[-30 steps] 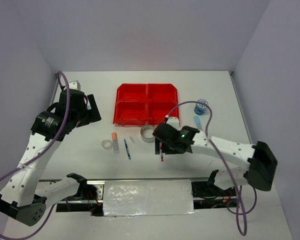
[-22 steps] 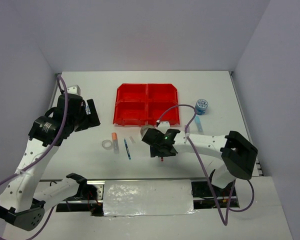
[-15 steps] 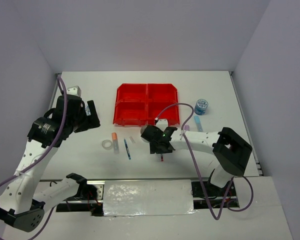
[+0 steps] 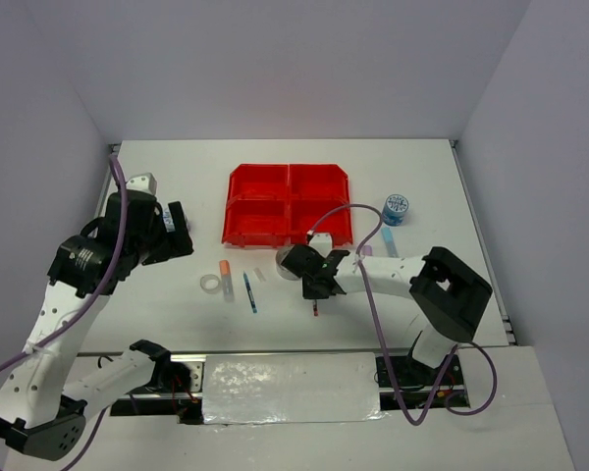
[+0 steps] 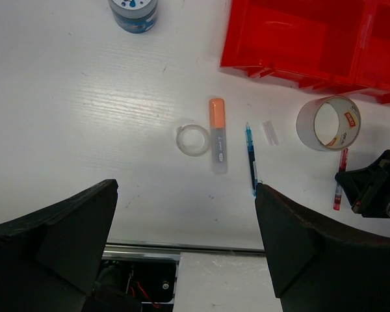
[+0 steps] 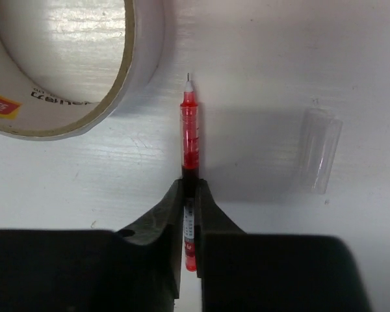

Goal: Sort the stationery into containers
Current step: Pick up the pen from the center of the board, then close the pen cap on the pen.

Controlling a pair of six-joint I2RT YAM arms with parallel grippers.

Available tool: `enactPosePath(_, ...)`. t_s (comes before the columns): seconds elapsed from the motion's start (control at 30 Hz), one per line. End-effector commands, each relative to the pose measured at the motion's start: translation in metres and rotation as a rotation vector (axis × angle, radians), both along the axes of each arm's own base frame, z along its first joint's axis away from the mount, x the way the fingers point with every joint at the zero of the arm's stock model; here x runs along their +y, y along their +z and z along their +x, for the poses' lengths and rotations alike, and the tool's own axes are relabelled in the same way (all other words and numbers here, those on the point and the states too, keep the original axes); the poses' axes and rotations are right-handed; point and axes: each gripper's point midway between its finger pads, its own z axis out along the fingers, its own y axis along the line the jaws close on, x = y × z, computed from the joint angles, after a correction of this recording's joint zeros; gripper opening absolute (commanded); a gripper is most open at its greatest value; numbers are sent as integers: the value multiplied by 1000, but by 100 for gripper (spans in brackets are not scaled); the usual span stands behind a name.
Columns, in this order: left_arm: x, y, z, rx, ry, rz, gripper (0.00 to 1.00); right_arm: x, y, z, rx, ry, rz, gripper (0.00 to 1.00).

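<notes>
the red pen (image 6: 190, 140) is clamped in the right pincer (image 6: 190, 190) on the tabletop (image 6: 260, 58), beside the tape ring (image 6: 71, 65); the left pincer (image 5: 185, 192) is held apart; nothing is seen sorted into the red tray (image 4: 289, 201)

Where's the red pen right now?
In the right wrist view the red pen is pinched by the right gripper, its tip beside the large tape roll, on the near side of the red tray.
</notes>
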Motion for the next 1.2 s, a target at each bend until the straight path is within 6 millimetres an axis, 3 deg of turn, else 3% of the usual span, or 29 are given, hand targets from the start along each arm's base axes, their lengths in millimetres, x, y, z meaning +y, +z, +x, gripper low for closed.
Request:
enactPosePath(0.0,-1,7,1,-22,-16,4,99,-11,-30,-21,85,-22,-13,4)
enactPosePath(0.13,-19,3,6,24,-45,-65,99,-14,-8,-17,44,-32,-13,0)
enactPosePath(0.23,-41,-12,10,102,-38,-152,99,-15,32,-10,-19,-32,15,0)
enactPosePath(0.27,-50,-13,15,103,-42,-182,99,-13,58,-7,-55,-29,63,0)
enactPosePath(0.33,-75,-23,15,144,-34,-243,99,-15,88,-5,-107,-26,102,0)
enactPosePath(0.37,-82,-26,18,141,-18,-255,99,-19,117,-5,-152,-25,149,0)
enactPosePath(0.47,-109,-42,18,179,46,-299,99,-33,165,-7,-234,-11,205,0)
enactPosePath(0.53,-125,-58,21,193,95,-310,96,-41,183,-11,-261,21,214,0)
enactPosePath(0.63,-147,-90,29,243,125,-290,91,-53,196,-23,-251,58,201,0)
enactPosePath(0.87,-163,-142,50,328,194,-209,82,-70,207,-41,-284,97,274,0)
enactPosePath(1.17,-172,-179,67,394,258,-115,63,-73,210,-49,-293,147,295,0)
